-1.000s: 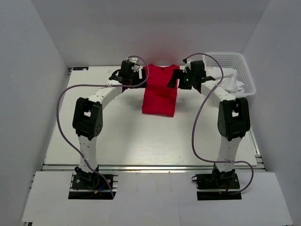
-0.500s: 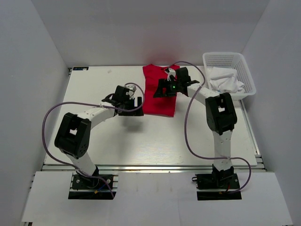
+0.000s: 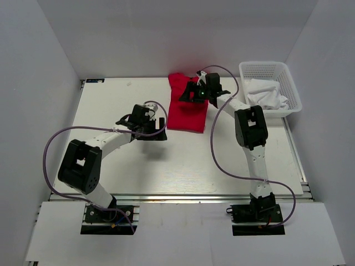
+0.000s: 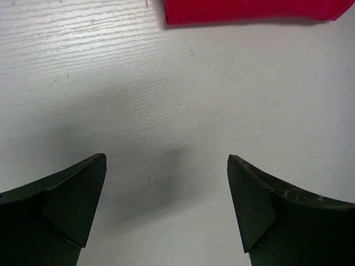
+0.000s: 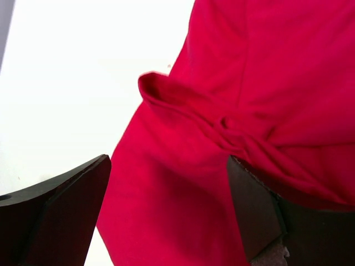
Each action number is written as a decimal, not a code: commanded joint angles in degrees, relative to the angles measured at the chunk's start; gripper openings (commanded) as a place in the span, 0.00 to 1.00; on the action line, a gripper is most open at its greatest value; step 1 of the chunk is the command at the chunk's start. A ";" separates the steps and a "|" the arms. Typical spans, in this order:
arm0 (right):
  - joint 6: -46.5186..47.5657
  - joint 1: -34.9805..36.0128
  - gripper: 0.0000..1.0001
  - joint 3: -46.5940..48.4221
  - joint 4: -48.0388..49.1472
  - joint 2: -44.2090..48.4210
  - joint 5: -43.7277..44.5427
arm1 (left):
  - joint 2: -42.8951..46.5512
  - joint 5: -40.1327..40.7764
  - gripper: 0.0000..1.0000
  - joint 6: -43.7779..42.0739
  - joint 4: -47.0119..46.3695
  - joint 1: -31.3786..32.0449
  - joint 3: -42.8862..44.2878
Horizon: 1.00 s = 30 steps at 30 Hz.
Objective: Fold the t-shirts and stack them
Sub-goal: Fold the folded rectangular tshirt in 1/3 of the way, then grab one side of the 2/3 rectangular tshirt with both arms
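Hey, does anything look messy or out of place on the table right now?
The red t-shirt is not lying flat: the right wrist view shows a twisted ridge bunched across it, with one fold edge curled up. The white cloth in the basket is crumpled, not folded.

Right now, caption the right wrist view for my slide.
Open right gripper poised above the folded red t-shirt on the white table.

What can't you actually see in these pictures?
Top view: right end effector hides part of the red t-shirt.
Right wrist view: frame edges cut the shirt off.
Left wrist view: only its edge shows, at the top.
Basket: white cloth bunched; how many pieces, unclear.
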<state>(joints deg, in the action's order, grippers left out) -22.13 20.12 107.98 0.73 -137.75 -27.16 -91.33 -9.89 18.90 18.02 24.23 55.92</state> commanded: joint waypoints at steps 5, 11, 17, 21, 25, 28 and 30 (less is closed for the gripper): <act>0.85 -0.96 0.90 -8.98 1.48 11.09 -0.88 | -1.65 -0.92 1.00 -3.60 -1.23 -0.06 6.03; 0.78 -1.22 0.90 -29.00 0.67 28.72 3.52 | -8.58 -1.88 1.00 -5.62 -3.60 -0.06 11.74; -1.60 -1.31 0.90 -45.40 2.08 36.41 5.09 | -16.15 -3.12 0.95 -7.38 -4.31 -0.06 16.93; -2.04 -2.01 0.90 -49.27 2.52 35.19 5.10 | -20.55 -4.70 0.85 -7.38 -3.61 -0.06 20.10; -2.04 -2.01 0.90 -50.85 4.71 33.52 4.31 | -22.66 -6.71 0.75 -7.90 -5.62 -0.06 20.10; -1.60 -2.10 0.90 -50.59 5.94 31.68 4.91 | -24.24 -7.34 0.69 -7.91 -6.42 -0.06 20.10; -1.60 -2.01 0.90 -50.24 7.17 30.44 5.36 | -25.30 -7.95 0.61 -7.91 -7.03 -0.06 20.10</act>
<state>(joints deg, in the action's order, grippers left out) -24.03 18.22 57.21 5.13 -104.99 -22.83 -115.37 -15.42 11.68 11.88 24.16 74.76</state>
